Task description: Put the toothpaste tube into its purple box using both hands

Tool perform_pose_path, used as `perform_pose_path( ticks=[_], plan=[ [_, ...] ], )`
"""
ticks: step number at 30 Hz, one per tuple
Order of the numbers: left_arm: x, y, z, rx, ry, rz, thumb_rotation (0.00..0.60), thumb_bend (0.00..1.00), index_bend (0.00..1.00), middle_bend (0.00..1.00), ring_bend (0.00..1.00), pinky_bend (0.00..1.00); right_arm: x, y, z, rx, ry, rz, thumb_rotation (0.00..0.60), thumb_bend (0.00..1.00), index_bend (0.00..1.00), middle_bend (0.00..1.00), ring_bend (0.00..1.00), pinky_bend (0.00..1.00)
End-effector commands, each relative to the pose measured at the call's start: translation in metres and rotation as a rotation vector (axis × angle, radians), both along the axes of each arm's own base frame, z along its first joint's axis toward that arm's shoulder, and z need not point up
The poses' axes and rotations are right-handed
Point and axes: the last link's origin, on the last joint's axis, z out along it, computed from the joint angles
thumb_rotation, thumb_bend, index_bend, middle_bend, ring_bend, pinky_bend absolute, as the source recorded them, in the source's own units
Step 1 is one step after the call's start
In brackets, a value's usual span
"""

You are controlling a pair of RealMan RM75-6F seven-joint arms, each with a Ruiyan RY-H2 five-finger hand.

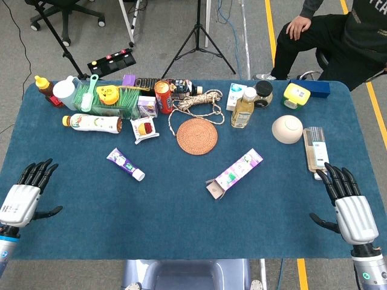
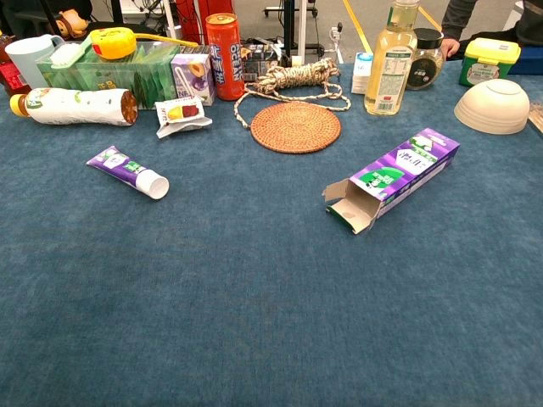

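Note:
A short purple toothpaste tube (image 1: 125,164) (image 2: 128,170) with a white cap lies flat left of the table's middle, cap toward the near right. Its purple box (image 1: 234,173) (image 2: 394,177) lies on its side right of centre, its open flap end facing the near left. My left hand (image 1: 24,194) hovers at the near left edge, fingers spread, holding nothing, well away from the tube. My right hand (image 1: 349,208) is held at the near right edge, fingers also apart and empty, far from the box. The chest view shows neither hand.
A round woven mat (image 1: 197,135) and coiled rope (image 1: 199,101) lie behind the box. Bottles, a red can (image 1: 163,96), a green basket (image 1: 121,103), a bowl (image 1: 286,128) and a flat pack (image 1: 316,149) crowd the far side. A person sits beyond the table.

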Motion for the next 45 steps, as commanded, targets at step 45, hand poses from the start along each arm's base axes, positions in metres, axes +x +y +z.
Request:
perform_pose_path(
  ticks=[45],
  plan=[
    [0.057,0.2,-0.096,-0.354,0.293,-0.438,0.6,0.12,0.26,0.14,0.15,0.31,-0.012,-0.02,-0.013,-0.009,0.062,-0.118,0.6,0.0,0.04,0.0,0.0,0.0]
  ],
)
